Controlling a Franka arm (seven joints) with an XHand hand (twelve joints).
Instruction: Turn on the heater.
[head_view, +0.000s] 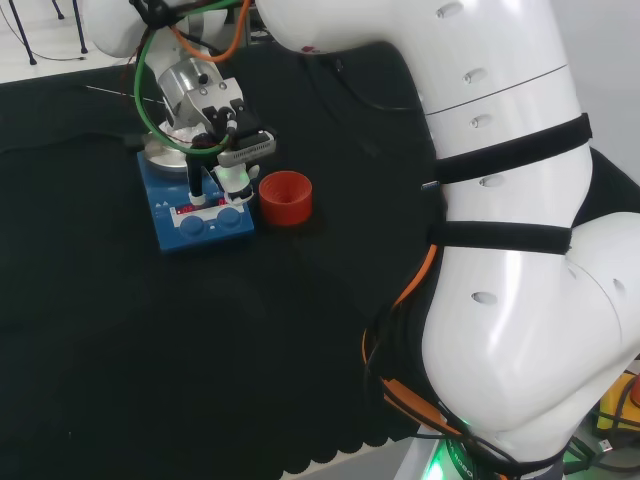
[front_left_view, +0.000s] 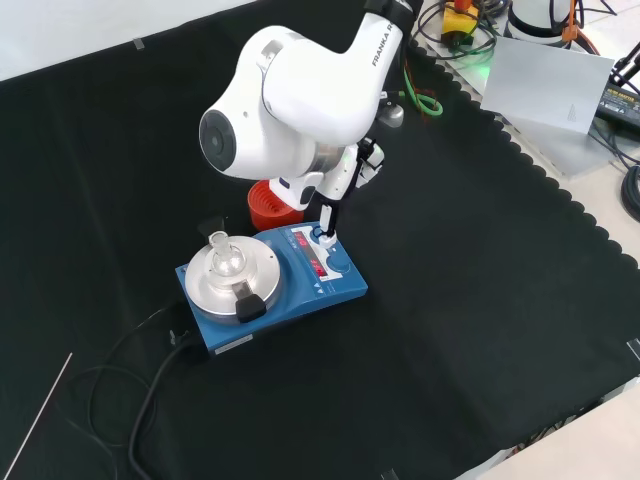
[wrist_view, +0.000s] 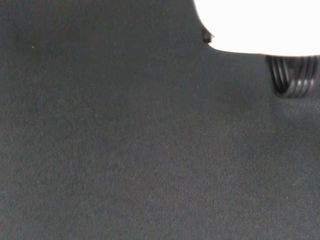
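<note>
With straight fingers on the heater (front_left_view: 272, 285) panel, my hand (head_view: 232, 170) holds nothing. Slip risk: it could nudge the red ring (head_view: 286, 197) at 3 o'clock in head view.

One blue heater (front_left_view: 275, 285) sits on the counter (front_left_view: 480, 300), with one small glass flask (front_left_view: 222, 256) on its plate and two blue knobs (front_left_view: 338, 262). One red ribbed ring (head_view: 285, 197) at its three o'clock in the head view.
</note>
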